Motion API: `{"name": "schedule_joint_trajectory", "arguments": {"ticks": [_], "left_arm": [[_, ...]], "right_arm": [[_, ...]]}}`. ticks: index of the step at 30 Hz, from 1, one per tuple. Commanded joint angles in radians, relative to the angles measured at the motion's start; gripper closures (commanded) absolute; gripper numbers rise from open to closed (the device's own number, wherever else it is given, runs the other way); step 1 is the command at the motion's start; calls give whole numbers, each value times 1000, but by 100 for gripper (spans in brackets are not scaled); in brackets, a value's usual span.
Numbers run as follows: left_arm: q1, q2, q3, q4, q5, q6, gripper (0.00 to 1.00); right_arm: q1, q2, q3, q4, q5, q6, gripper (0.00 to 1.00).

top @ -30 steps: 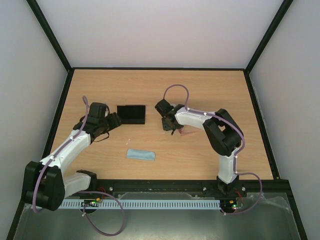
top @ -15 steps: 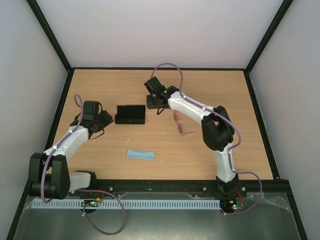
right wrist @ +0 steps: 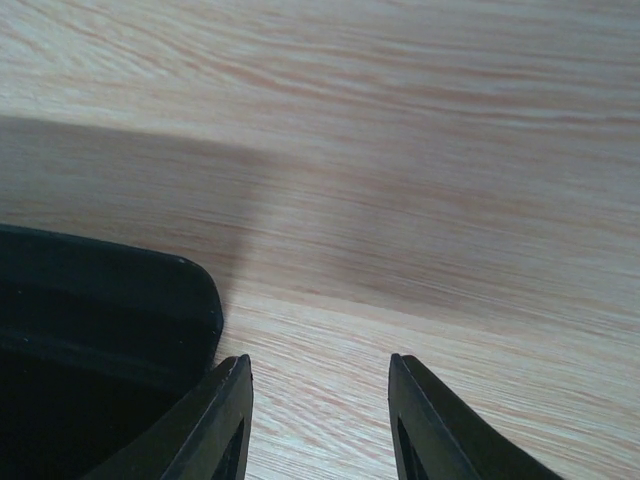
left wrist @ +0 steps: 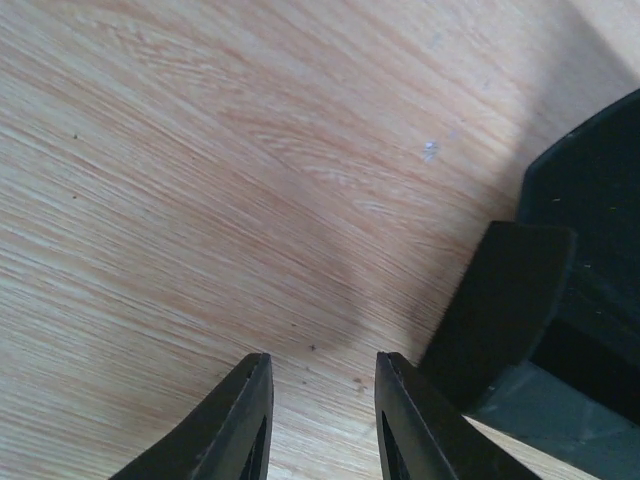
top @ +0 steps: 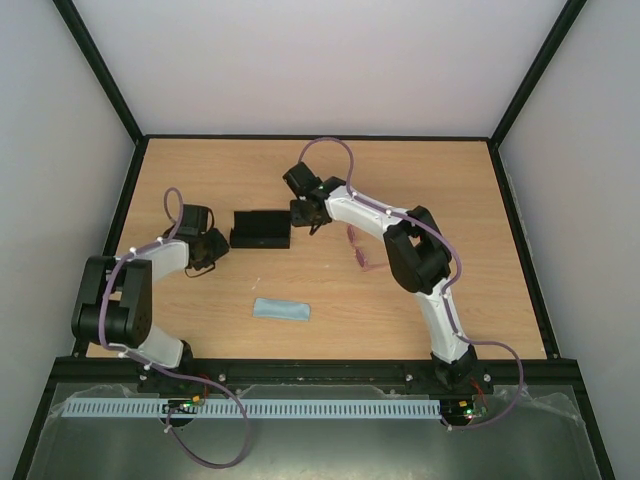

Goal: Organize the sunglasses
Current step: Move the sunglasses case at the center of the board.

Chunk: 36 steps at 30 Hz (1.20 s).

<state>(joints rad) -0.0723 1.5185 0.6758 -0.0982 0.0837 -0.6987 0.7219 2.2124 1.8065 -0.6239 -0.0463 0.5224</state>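
Both the left pincer (left wrist: 320, 365) and the right pincer (right wrist: 319, 365) stood partly parted, gripping nothing, flanking the black case (top: 262, 228). The sunglasses (top: 358, 248) lay on the counter (top: 450, 190), right of the case.

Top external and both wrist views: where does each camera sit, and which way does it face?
Top external: above and behind the bases, looking down on the table; shows left arm, right arm, black case, sunglasses, blue cloth.
Left wrist: on the left arm, facing down at the wood; left fingers at the bottom, case to their right.
Right wrist: on the right arm, facing down; right fingers at the bottom, case lower left.
Shared: all three show the case.
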Motion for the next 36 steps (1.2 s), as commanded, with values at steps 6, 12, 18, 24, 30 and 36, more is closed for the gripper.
{"name": "schedule_joint_trajectory", "arguments": {"ticks": [6, 12, 18, 24, 30, 36], "left_arm": [[6, 56, 60, 32, -59, 27, 72], [6, 125, 101, 42, -54, 38, 73], [0, 149, 123, 59, -33, 46, 74], [-26, 137, 110, 61, -27, 42, 75], [-47, 128, 90, 74, -28, 37, 76], [-53, 118, 75, 80, -27, 33, 76]], "right_arm": [[9, -56, -51, 51, -51, -16, 60], [25, -52, -11, 26, -49, -34, 57], [55, -18, -2, 0, -26, -30, 54], [72, 6, 7, 3, -16, -12, 54], [73, 30, 50, -14, 4, 14, 54], [74, 85, 114, -76, 33, 30, 55]]}}
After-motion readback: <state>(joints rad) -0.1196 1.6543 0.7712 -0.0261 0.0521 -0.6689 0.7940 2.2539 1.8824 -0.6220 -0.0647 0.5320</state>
